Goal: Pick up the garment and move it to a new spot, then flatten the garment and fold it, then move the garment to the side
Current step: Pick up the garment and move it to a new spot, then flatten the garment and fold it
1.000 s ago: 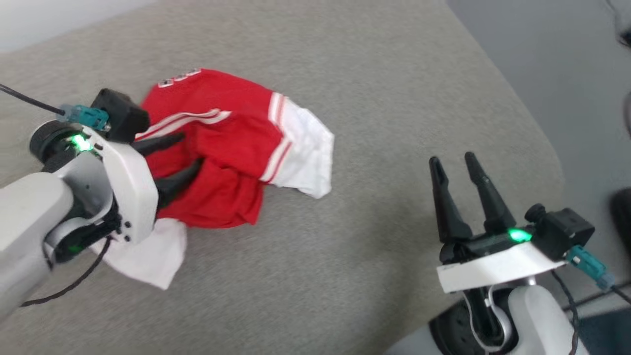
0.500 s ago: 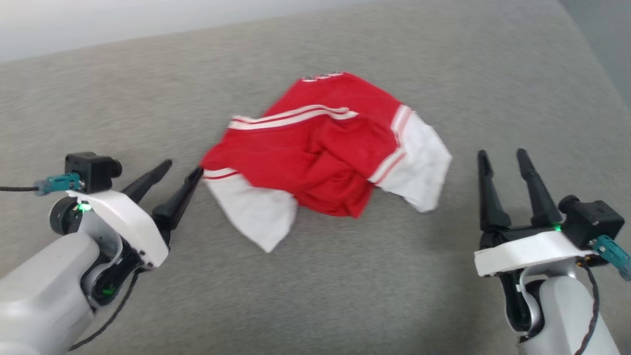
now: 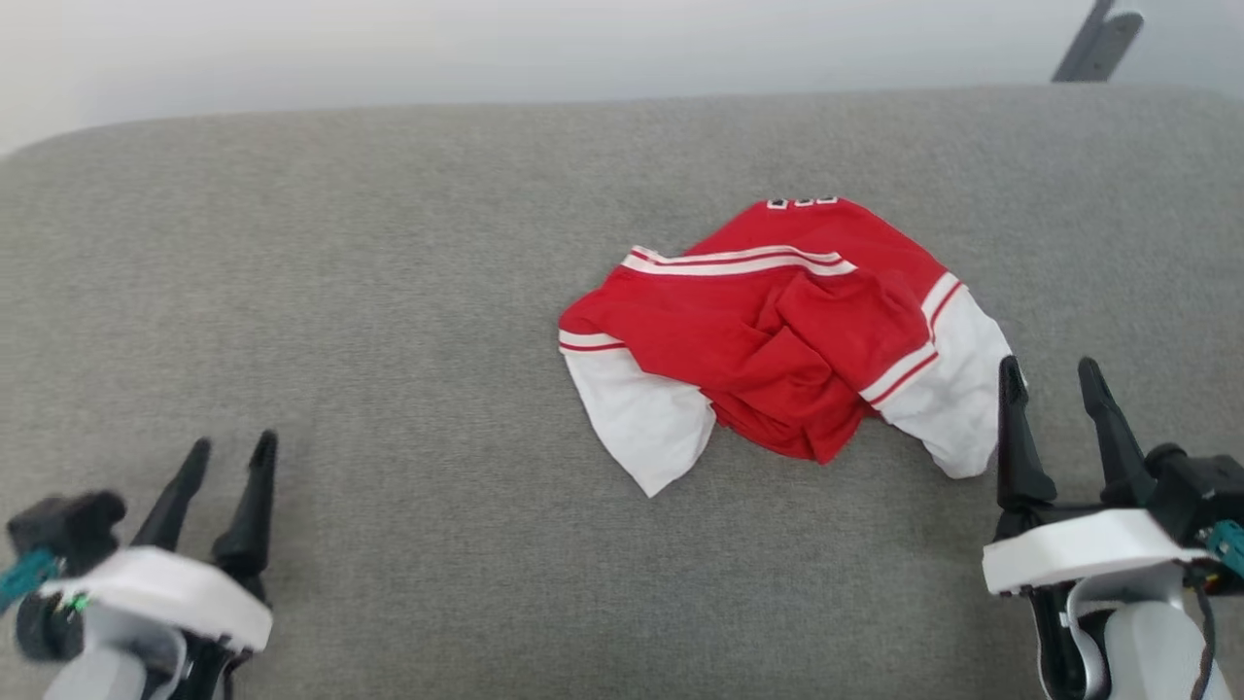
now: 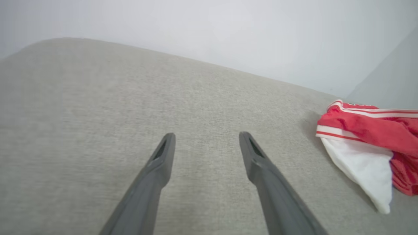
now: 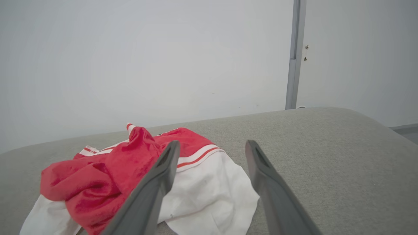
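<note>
Lying loose in a heap

The garment (image 3: 777,331) lies bunched up on the grey cloth-covered surface (image 3: 389,292), a bit right of the middle. It is red, with two white sleeves sticking out toward the robot and white and red stripes. The right fingers (image 3: 1020,437) are spread apart with nothing between them, just beside one white sleeve. I cannot tell if they touch it. The left fingers (image 3: 251,506) are spread apart too, holding nothing, well away from the garment
</note>
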`<state>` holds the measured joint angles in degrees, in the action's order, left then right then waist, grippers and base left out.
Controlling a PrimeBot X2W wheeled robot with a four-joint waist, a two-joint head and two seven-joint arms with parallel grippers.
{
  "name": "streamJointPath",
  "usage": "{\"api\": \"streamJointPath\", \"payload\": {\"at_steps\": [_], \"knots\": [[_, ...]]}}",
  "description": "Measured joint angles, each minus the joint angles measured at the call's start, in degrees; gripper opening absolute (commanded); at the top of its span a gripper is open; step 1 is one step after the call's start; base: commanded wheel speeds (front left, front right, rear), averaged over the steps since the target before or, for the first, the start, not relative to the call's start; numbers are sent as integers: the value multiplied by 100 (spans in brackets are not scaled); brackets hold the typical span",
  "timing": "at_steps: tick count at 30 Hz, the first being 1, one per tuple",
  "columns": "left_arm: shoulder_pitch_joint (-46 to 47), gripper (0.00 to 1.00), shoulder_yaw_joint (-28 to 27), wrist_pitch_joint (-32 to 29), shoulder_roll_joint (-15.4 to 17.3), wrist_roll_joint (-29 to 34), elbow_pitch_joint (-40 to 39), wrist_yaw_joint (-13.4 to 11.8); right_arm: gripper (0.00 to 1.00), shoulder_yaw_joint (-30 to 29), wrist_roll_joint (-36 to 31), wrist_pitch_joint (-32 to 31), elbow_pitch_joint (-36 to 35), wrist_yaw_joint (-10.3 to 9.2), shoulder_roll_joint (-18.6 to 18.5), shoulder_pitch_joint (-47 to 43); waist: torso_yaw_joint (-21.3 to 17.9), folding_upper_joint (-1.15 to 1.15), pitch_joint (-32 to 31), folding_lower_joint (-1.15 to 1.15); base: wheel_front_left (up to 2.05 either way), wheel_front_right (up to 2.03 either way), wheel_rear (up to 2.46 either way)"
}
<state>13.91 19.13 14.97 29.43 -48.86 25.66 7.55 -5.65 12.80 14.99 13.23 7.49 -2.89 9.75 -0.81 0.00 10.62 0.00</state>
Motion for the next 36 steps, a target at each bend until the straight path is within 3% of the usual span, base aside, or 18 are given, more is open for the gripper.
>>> {"api": "streamJointPath", "payload": {"at_steps": [8,13,21,29,33,36], "knots": [[-1096,100,-1903,0,-727,1798,-1027,0,100,-158,-108,0,-232,0,0,-164,162,0,-209,0,0,0,0],[-1369,100,-2442,1,-942,2245,-1580,0,100,-187,-71,0,-428,0,1,-188,167,0,-159,0,0,0,0],[-1519,100,-2548,1,-1139,2406,-1733,0,100,-162,-24,0,-515,0,0,-215,131,0,-127,0,0,0,0],[-1536,100,-2463,1,-1122,2363,-1792,0,100,-123,3,0,-499,0,0,-197,51,0,-126,0,0,0,0],[-1353,100,-2025,0,-709,2280,-1819,0,100,-75,62,0,-502,0,0,-115,4,0,-72,0,0,0,0],[-922,100,-1345,0,-153,1975,-1730,0,100,-9,92,0,-482,0,0,-50,-48,0,-22,0,0,0,0]]}}
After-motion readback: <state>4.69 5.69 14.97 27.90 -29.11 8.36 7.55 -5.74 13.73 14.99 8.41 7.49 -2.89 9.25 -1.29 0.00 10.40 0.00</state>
